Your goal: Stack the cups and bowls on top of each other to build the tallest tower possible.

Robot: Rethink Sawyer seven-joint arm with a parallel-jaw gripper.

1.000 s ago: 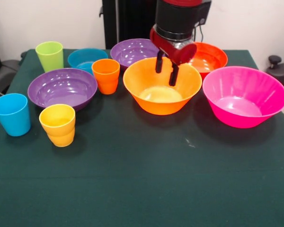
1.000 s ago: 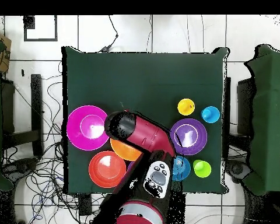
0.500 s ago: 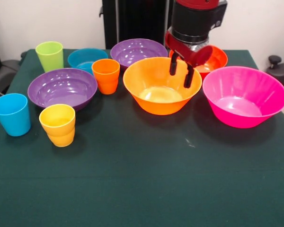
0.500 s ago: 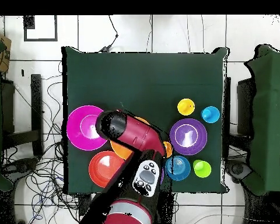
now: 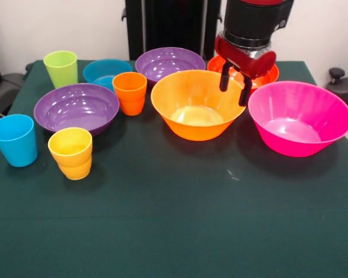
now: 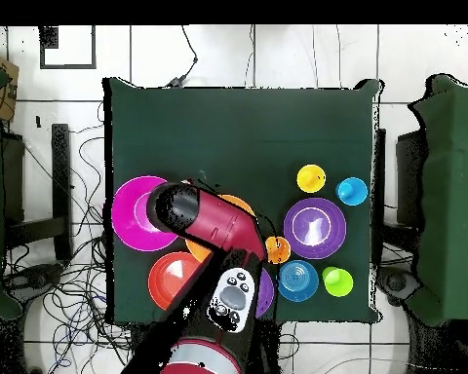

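My gripper (image 5: 234,84) hangs open and empty over the right rim of the wide orange bowl (image 5: 191,107), just left of the pink bowl (image 5: 300,117) and in front of the red-orange bowl (image 5: 265,70). Left of the orange bowl stand the orange cup (image 5: 130,92), a purple bowl (image 5: 76,108), the yellow cup (image 5: 71,153) and the blue cup (image 5: 14,139). Behind are the lime green cup (image 5: 61,68), the small blue bowl (image 5: 107,72) and another purple bowl (image 5: 165,61). Nothing rests on anything else. In the overhead view the arm (image 6: 204,219) hides the gripper.
A dark green cloth (image 5: 174,220) covers the table. A black knob (image 5: 336,74) stands beyond the table's right edge in the front view. In the overhead view, cables (image 6: 77,282) lie on the floor beside the table.
In the front view the gripper has moved right, from above the wide orange bowl's middle to its right rim. It stays open. No cup or bowl has moved.
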